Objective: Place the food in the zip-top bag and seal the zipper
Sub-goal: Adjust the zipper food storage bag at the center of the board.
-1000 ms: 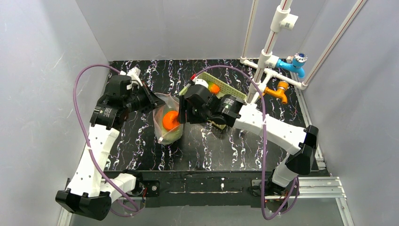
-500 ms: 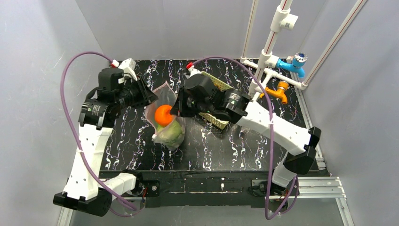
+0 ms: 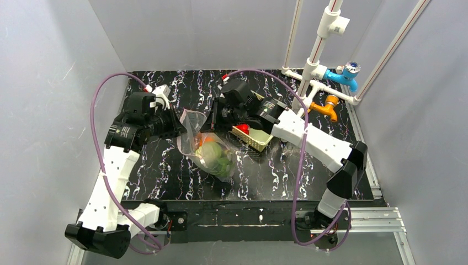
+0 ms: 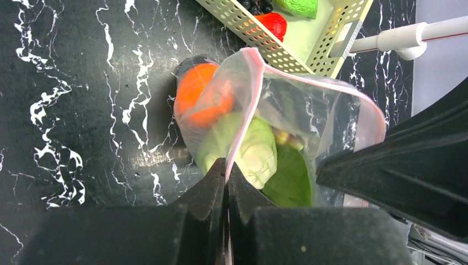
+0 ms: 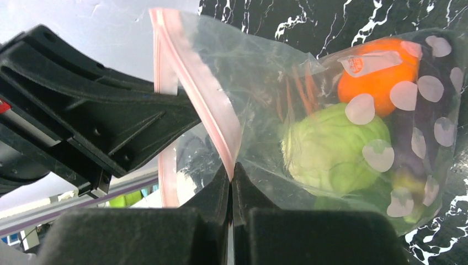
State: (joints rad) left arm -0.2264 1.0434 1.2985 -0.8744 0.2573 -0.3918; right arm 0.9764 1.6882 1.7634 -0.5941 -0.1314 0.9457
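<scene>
The zip-top bag (image 3: 212, 152) hangs between both grippers, its bottom resting on the table. It holds food: an orange (image 4: 201, 99), a pale green cabbage (image 5: 336, 146), big green leaves (image 4: 290, 185) and a dark purple piece (image 5: 425, 121). My left gripper (image 4: 227, 168) is shut on the pink zipper (image 4: 243, 105) at one end of the mouth. At the other end my right gripper (image 5: 232, 168) is shut on the zipper (image 5: 209, 105). The mouth gapes between them. In the top view the left gripper (image 3: 179, 124) and right gripper (image 3: 212, 122) flank the bag's top.
A cream lattice basket (image 3: 259, 141) stands right of the bag, with a small red piece (image 3: 244, 130), a green piece and dark grapes in it. White pipes with blue and orange taps (image 3: 331, 88) rise at the back right. Grey walls close in the table.
The bag has sunk and swung toward the near right, its food now low on the table. The right arm pulled back toward the far side, uncovering the basket.
</scene>
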